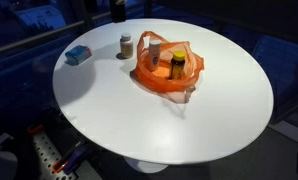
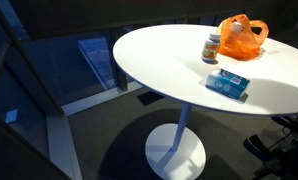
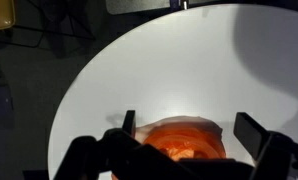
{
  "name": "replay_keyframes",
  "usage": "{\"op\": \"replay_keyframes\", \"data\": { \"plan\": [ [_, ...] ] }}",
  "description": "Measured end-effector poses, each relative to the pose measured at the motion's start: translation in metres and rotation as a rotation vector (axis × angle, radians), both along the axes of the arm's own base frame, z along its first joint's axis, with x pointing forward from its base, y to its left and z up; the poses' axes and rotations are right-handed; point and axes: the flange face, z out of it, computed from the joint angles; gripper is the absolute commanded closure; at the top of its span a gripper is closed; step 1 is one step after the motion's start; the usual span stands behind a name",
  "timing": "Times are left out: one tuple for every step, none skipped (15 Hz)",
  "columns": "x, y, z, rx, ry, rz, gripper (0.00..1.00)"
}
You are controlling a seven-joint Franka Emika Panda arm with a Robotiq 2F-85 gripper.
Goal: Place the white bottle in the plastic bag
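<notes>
The white bottle [image 1: 126,45] with a white cap stands upright on the round white table [image 1: 219,110], just beside the orange plastic bag [image 1: 169,65]. Both show in both exterior views: bottle [image 2: 210,47], bag [image 2: 241,37]. The bag lies open, with a yellowish bottle [image 1: 177,62] standing inside it. In the wrist view my gripper [image 3: 189,128] is open and empty, its fingers spread either side of the bag [image 3: 184,142] below it. The white bottle is out of the wrist view.
A blue packet [image 1: 78,55] lies near the table's edge, also in an exterior view [image 2: 227,83]. The table stands on a single pedestal [image 2: 177,150] over a dark floor. Dark equipment sits low beside the table [image 1: 49,155].
</notes>
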Motion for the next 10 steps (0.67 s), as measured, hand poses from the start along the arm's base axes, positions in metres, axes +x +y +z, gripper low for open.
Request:
{"op": "replay_keyframes", "data": {
  "plan": [
    [0.0002, -0.0001, 0.0007, 0.000, -0.002, 0.000, 0.00],
    [0.0001, -0.0001, 0.0010, -0.001, -0.002, 0.000, 0.00],
    [0.0000, -0.0001, 0.0013, -0.001, -0.003, 0.000, 0.00],
    [0.0000, -0.0001, 0.0013, -0.001, -0.003, 0.000, 0.00],
    [0.0000, -0.0001, 0.0013, -0.001, -0.003, 0.000, 0.00],
    [0.0000, 0.0001, 0.0009, 0.000, -0.002, 0.000, 0.00],
    [0.0003, 0.0005, 0.0002, 0.000, -0.001, 0.000, 0.00],
    [0.0013, 0.0012, -0.0009, -0.001, 0.000, -0.003, 0.00],
    [0.0033, 0.0026, -0.0026, -0.003, -0.001, -0.004, 0.00],
    [0.0063, 0.0053, -0.0045, -0.006, -0.002, -0.001, 0.00]
  ]
}}
